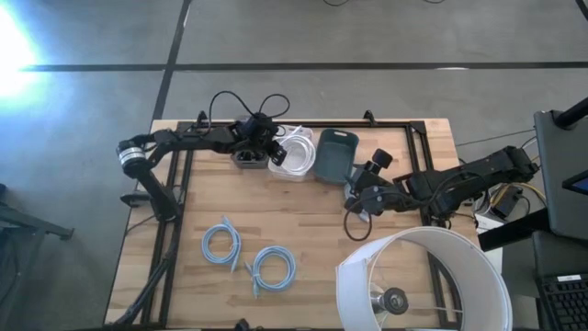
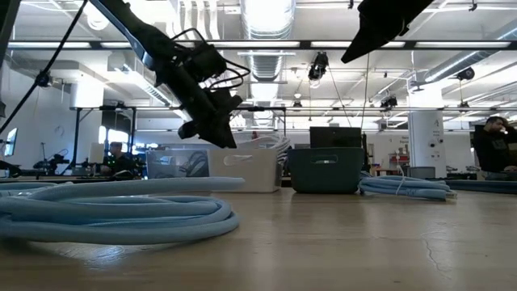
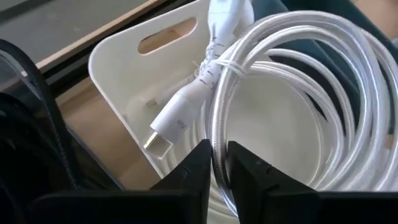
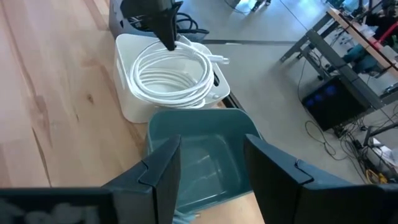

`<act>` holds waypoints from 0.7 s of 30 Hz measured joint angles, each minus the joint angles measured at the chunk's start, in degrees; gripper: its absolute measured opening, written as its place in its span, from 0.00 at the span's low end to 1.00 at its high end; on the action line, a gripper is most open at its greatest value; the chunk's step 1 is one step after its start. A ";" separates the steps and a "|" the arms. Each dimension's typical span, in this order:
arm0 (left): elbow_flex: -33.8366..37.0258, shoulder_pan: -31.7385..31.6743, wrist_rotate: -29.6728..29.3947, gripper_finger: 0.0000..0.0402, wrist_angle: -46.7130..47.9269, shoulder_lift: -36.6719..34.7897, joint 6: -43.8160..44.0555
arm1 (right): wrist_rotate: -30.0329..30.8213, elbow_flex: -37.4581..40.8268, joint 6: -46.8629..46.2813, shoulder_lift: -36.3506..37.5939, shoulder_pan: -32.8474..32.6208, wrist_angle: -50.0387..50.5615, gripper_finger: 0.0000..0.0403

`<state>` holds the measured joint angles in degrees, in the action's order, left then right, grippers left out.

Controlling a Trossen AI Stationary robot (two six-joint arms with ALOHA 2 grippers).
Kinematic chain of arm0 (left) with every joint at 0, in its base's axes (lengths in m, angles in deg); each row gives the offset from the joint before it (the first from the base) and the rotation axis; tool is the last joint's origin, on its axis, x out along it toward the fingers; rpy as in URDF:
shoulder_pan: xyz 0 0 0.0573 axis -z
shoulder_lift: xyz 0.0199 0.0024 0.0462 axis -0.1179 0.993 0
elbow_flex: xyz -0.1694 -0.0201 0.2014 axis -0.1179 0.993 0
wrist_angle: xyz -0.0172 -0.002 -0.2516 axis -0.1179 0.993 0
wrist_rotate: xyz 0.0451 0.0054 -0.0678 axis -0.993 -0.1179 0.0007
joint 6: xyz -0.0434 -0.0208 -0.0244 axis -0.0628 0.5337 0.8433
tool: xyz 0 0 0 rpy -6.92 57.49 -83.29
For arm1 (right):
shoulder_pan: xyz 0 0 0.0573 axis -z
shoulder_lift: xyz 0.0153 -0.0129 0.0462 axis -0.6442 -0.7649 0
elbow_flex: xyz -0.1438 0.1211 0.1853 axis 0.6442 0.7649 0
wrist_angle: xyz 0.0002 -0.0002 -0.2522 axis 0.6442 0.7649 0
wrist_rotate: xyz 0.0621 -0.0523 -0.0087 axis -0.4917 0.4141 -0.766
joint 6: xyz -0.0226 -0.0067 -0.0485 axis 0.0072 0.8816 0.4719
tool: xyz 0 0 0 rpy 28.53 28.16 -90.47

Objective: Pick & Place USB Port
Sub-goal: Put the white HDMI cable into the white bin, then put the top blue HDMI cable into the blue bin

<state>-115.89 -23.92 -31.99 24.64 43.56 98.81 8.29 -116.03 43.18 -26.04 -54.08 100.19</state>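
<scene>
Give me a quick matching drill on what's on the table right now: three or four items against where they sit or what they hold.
1. white bin
2. teal bin
3. blue cable coils
4. left gripper

a. lying on the bare wood at the near side
b. holds a coiled white cable
c. directly under the right gripper
d. at the white cable in the white bin

Pairs: 1-b, 2-c, 3-a, 4-d

Coiled cable (image 1: 296, 152) lies in the middle bin (image 1: 292, 171), apparently between two others.
</scene>
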 joint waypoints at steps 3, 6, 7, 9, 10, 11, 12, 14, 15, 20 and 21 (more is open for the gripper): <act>0.02 0.02 -1.14 0.16 -0.02 0.00 0.02 | 0.00 0.00 0.00 0.00 0.00 0.00 0.41; 0.04 0.02 -4.08 0.18 -0.06 -0.32 0.04 | -0.03 0.00 0.00 0.00 0.00 0.00 0.41; 0.04 0.02 -4.75 0.19 -0.12 -0.37 0.03 | -0.03 0.00 0.00 0.00 0.00 0.00 0.41; 0.04 0.02 -5.40 0.21 -0.08 -0.39 0.04 | -0.05 0.00 0.00 0.00 0.00 0.00 0.41; 0.06 0.02 -5.40 0.22 -0.02 -0.39 0.07 | -0.05 0.00 0.00 0.00 0.00 0.00 0.41; 0.06 0.04 -5.38 0.23 -0.05 -0.39 0.07 | -0.05 0.00 0.00 0.00 0.00 0.00 0.41; 0.06 0.04 -5.38 0.24 -0.09 -0.39 0.07 | -0.05 0.00 0.00 0.00 0.00 0.00 0.41; 0.06 0.06 -5.35 0.25 -0.07 -0.44 0.58 | -0.05 0.02 0.00 0.00 0.00 0.00 0.41; 0.06 0.06 -5.02 0.26 -0.09 -0.45 1.10 | -0.05 0.06 0.00 0.00 0.00 0.00 0.41; 0.06 0.09 -0.75 0.25 -0.86 -0.95 2.70 | -0.08 0.36 -0.99 0.00 0.00 0.01 0.41; 0.09 0.15 0.29 0.25 -1.29 -1.19 2.72 | -0.08 0.38 -1.10 0.00 0.00 0.00 0.41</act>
<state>-115.80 -23.77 -31.70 23.35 42.38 101.53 8.21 -115.65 42.08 -26.04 -54.08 100.19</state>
